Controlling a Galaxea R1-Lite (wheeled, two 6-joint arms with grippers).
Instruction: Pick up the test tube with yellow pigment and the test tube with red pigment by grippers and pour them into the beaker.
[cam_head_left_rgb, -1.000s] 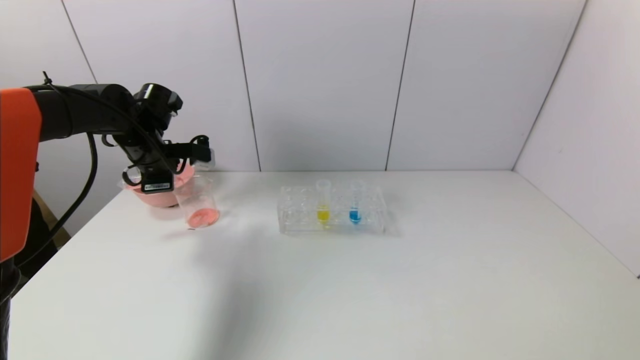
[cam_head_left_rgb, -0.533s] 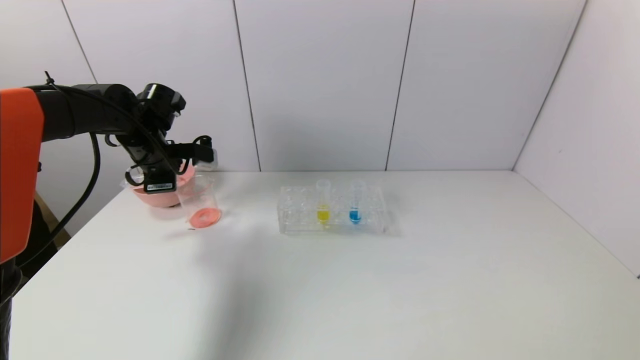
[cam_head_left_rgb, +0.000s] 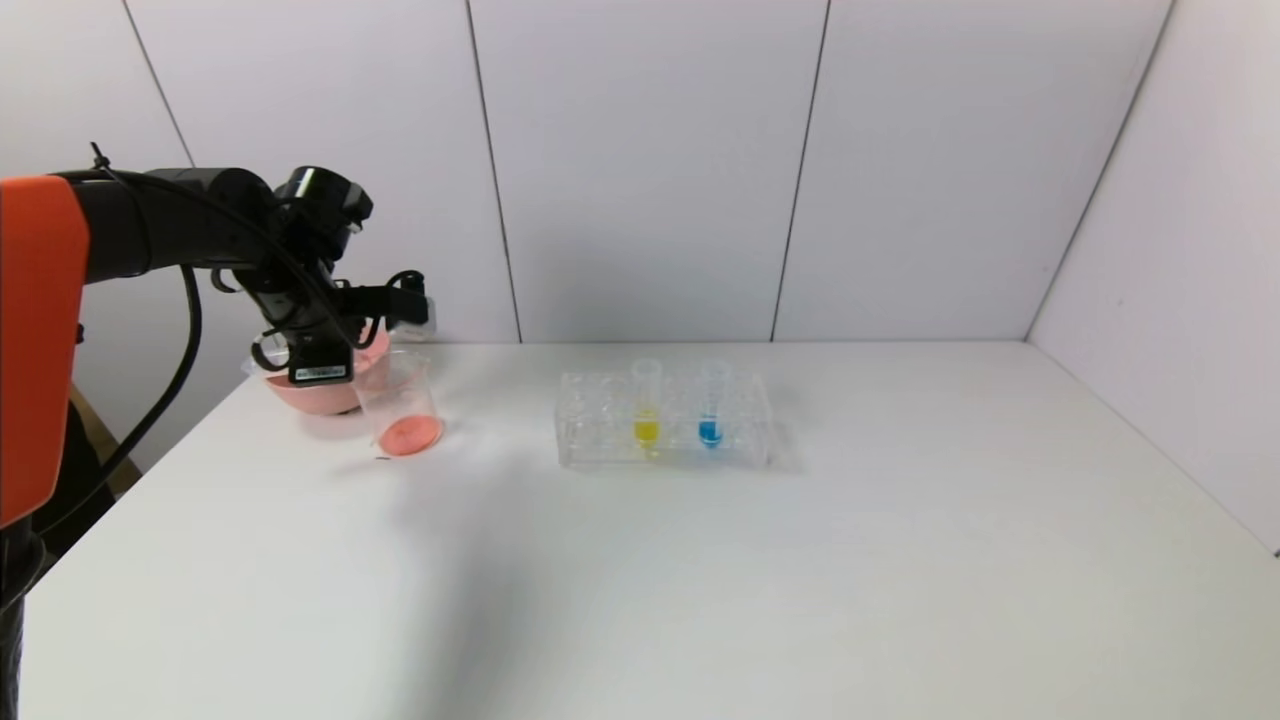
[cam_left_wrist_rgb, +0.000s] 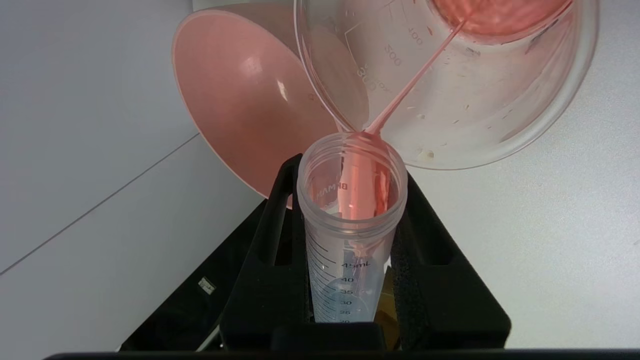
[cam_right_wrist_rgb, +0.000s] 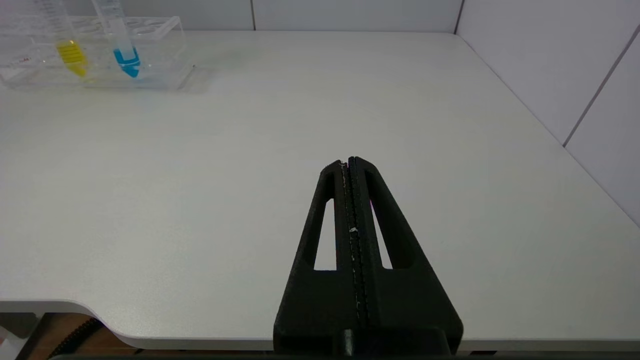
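My left gripper (cam_left_wrist_rgb: 350, 172) is shut on the test tube with red pigment (cam_left_wrist_rgb: 350, 210), which is tipped mouth-first over the beaker (cam_left_wrist_rgb: 500, 100). A thin red stream runs from the tube's lip into the beaker. In the head view the left gripper (cam_head_left_rgb: 385, 305) hangs above the beaker (cam_head_left_rgb: 400, 405), which has red liquid at its bottom. The test tube with yellow pigment (cam_head_left_rgb: 646, 405) stands upright in the clear rack (cam_head_left_rgb: 600, 430); it also shows in the right wrist view (cam_right_wrist_rgb: 67, 47). My right gripper (cam_right_wrist_rgb: 348, 161) is shut and empty, low over the table's near edge.
A pink bowl (cam_head_left_rgb: 300, 392) sits just behind and left of the beaker, also in the left wrist view (cam_left_wrist_rgb: 240, 100). A tube with blue liquid (cam_head_left_rgb: 711, 405) stands in the rack beside the yellow one. Walls close the table's back and right sides.
My left gripper has shifted very slightly to the right over the beaker. The red pool in the beaker's bottom has changed shape. The rack and its tubes have not moved.
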